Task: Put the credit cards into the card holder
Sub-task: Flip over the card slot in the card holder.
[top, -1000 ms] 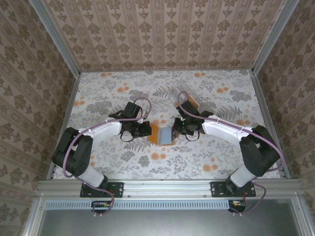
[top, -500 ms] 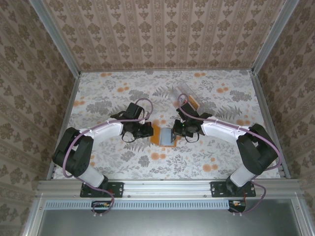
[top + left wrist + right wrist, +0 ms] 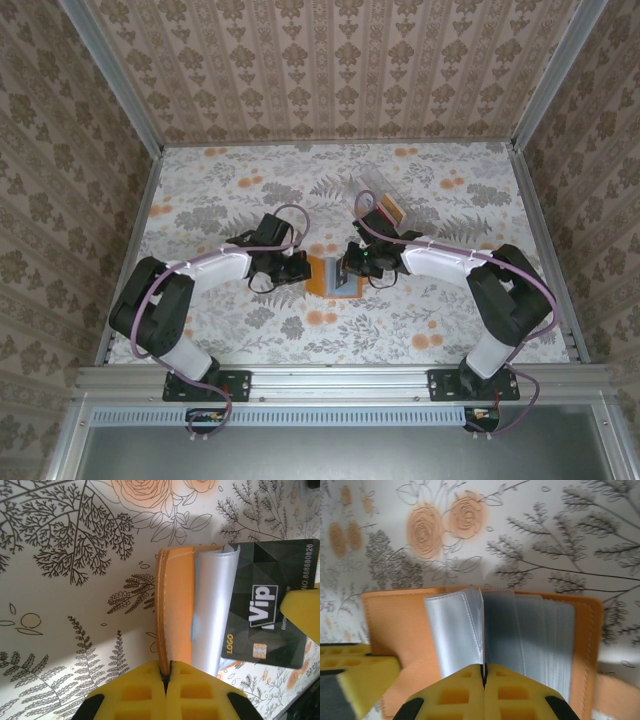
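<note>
At centre of table, two claws work the open card holder.
L gripper pinched tight on holder's orange cover edge; R gripper clamped on black VIP credit card, which sits against holder's clear sleeves.

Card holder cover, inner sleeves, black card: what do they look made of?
The card holder cover looks like orange leather or leatherette: matte, stitched along its edge. The inner sleeves look like thin frosted-clear plastic film, glossy and curling. The black card looks like rigid smooth plastic, with printed lettering and a metallic chip.
</note>
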Available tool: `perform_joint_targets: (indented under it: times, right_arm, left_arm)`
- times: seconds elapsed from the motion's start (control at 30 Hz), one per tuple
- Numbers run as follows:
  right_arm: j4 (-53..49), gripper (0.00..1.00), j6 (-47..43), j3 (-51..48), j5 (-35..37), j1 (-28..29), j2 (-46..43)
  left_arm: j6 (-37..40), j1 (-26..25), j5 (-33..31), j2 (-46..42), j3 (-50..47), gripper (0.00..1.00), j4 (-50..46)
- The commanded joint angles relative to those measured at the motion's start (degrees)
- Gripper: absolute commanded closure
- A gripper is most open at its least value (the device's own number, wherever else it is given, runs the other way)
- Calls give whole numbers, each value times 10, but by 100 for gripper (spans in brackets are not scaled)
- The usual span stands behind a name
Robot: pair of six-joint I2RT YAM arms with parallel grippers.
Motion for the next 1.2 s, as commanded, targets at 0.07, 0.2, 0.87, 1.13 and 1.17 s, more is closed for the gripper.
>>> perform_joint_targets:
  times: [0.07,0.2,0.87,1.13,1.17]
  right_arm:
    - [51,100,18,-3,-55,6,-3]
    - [40,100,11,5,-61,6,-14]
    - [-5,100,4,3,-11,0,-49]
    - [-51,100,-2,-5,38,0,-30]
    - [-62,100,-6,-3,46,0,-32]
  left_arm:
    - [-14,-4,-14,20,-16,100,11]
    - [-17,-3,-20,27,-21,100,20]
    - [-15,-5,-39,47,-25,100,22]
    - [-13,-5,-47,38,-31,100,18]
    - [-13,-5,-48,36,-31,100,17]
